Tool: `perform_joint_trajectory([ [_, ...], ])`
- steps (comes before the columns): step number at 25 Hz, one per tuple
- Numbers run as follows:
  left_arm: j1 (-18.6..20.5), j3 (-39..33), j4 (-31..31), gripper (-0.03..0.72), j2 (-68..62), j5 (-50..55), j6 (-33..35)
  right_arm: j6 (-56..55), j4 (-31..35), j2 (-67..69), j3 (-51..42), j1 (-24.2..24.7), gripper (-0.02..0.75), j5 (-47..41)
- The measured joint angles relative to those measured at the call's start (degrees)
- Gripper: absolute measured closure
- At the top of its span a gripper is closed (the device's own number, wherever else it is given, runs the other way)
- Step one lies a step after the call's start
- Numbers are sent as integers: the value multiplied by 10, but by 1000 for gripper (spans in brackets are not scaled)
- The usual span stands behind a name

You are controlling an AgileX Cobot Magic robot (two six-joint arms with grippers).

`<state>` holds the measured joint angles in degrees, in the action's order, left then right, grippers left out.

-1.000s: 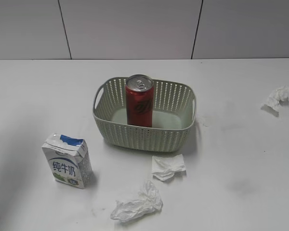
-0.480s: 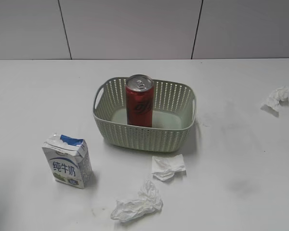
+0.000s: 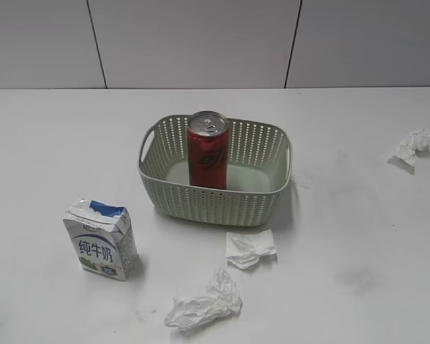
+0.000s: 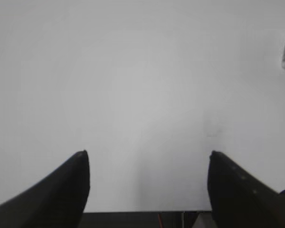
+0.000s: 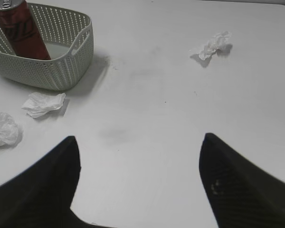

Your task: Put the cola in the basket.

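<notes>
The cola (image 3: 208,152), a tall slim red can with a silver top, stands upright inside the pale green basket (image 3: 218,201) at the table's middle. Both also show at the top left of the right wrist view: the cola (image 5: 21,31) in the basket (image 5: 52,71). My left gripper (image 4: 147,154) is open and empty over bare white table. My right gripper (image 5: 138,137) is open and empty, well off to the right of the basket. Neither gripper shows in the exterior view.
A white-and-blue milk carton (image 3: 100,240) stands at the front left. Crumpled tissues lie in front of the basket (image 3: 249,249), nearer the front edge (image 3: 204,303), and at the far right (image 3: 412,145). A grey tiled wall runs behind the table.
</notes>
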<state>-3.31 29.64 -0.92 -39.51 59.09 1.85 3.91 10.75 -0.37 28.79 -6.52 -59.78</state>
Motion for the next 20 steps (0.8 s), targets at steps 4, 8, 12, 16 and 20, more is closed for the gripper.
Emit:
perform_joint_trajectory([
  [4, 0, -2, 0, 99, 92, -1, 0, 0, 0, 0, 0, 0, 148, 0],
  [8, 0, -3, 0, 99, 185, 0, 0, 1, 0, 0, 0, 0, 148, 0],
  [12, 0, -3, 0, 99, 266, 0, 0, 0, 0, 0, 0, 0, 148, 0],
  [16, 0, -3, 0, 99, 329, 1, 0, 0, 0, 0, 0, 0, 148, 0],
  [20, 0, -3, 0, 99, 379, 1, 0, -1, 0, 0, 0, 0, 148, 0],
])
